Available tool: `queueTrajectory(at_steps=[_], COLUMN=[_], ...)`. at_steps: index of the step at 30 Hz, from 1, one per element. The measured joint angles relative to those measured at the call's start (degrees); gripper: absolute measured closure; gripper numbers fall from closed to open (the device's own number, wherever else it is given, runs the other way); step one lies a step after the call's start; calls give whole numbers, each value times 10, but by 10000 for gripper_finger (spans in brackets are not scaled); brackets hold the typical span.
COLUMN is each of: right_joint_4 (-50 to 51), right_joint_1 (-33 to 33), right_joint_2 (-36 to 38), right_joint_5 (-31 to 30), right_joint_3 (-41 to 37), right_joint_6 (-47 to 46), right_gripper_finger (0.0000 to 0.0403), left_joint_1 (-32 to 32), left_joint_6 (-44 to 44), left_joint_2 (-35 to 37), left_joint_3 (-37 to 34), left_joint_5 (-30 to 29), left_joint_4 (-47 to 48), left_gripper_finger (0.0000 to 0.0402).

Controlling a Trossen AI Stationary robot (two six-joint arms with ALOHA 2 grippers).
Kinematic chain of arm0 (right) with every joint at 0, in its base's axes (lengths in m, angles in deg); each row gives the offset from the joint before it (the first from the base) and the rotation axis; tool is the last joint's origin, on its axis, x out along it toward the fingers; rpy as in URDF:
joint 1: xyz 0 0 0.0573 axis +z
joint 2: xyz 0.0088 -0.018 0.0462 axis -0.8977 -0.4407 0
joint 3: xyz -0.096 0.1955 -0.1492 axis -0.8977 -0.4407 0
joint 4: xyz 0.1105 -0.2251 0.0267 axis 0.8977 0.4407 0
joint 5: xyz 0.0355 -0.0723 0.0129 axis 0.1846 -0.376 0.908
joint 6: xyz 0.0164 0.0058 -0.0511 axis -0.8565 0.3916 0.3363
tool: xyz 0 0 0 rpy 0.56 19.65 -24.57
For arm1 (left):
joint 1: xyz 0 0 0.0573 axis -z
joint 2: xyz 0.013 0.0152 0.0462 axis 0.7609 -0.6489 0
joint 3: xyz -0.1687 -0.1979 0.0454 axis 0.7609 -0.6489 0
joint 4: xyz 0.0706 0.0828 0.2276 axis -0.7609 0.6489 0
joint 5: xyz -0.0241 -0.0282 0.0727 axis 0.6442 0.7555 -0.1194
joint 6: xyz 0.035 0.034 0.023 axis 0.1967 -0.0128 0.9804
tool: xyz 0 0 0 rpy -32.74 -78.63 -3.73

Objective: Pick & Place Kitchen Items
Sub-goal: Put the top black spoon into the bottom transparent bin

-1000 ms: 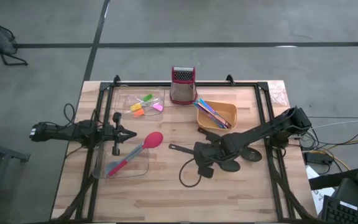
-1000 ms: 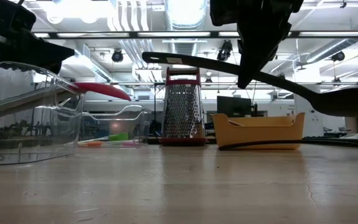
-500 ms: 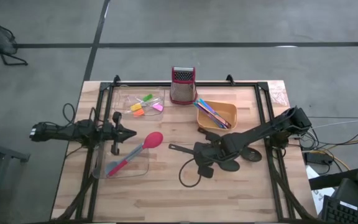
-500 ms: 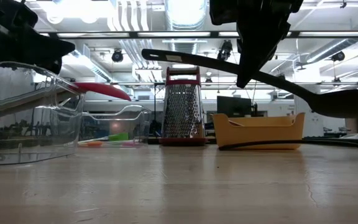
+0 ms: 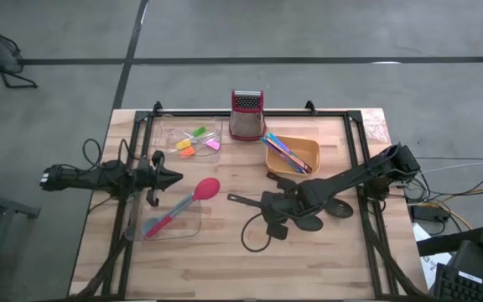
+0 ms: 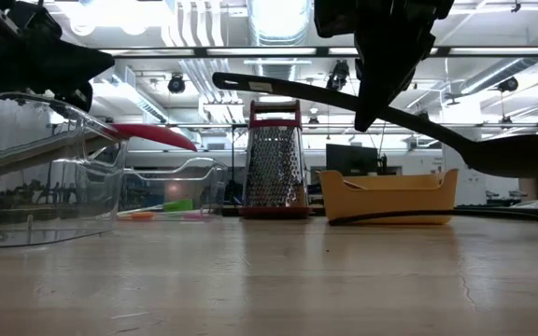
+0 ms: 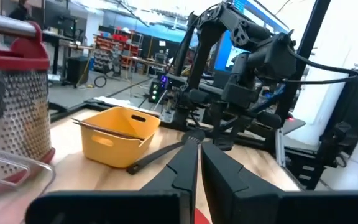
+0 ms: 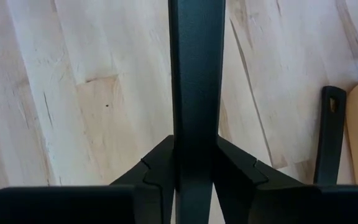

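black solid spoon (image 6: 344, 98): held off the table, long axis level, handle toward left arm.
right gripper (image 5: 277, 206): clamped on its handle.
left gripper (image 5: 171, 177): closed, empty, above clear tray (image 5: 193, 228).
nearby: box grater (image 5: 246, 115), orange bowl (image 5: 307, 151).

Robotics lab / industrial test space, not a home kitchen. A butcher-block table (image 5: 225, 260) with a black metal frame (image 5: 355, 143) is seen standing on a bare grey concrete floor (image 5: 309, 33) marked with dark tape lines (image 5: 250, 60). An open ceiling with fluorescent strip lights (image 6: 278, 14) and exposed ducting is shown in the low view. Storage shelving (image 7: 107, 46), a lit blue monitor (image 7: 225, 53) and further rig framing are visible past the table in the left wrist view. Loose cables (image 5: 443, 189) and a keyboard (image 5: 476, 281) are seen at the table's right. Kitchen props such as a box grater (image 5: 246, 115) are laid out as test objects.
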State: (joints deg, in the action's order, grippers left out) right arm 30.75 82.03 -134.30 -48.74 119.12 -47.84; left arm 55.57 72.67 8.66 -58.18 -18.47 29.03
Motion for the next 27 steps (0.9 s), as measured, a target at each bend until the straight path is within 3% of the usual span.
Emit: queueTrajectory(at_steps=[7,14,19,23,27], right_joint_4=[0,-1,-3,-5,-15], right_joint_1=[0,-1,-5,-6,-6], right_joint_2=[0,0,0,0,0], right_joint_5=[1,7,39,60,90], right_joint_3=[0,0,0,0,0], right_joint_6=[0,1,7,7,9], right_gripper_finger=[331,314,326,330,315], left_joint_1=[0,1,1,1,2], left_joint_6=[80,165,246,304,325], left_joint_2=[-29,-90,-151,-206,-267], left_joint_3=[0,1,1,1,7], left_joint_5=[-2,8,43,84,89], left_joint_4=[-22,-110,-220,-285,-316], left_gripper_finger=[368,290,230,211,209])
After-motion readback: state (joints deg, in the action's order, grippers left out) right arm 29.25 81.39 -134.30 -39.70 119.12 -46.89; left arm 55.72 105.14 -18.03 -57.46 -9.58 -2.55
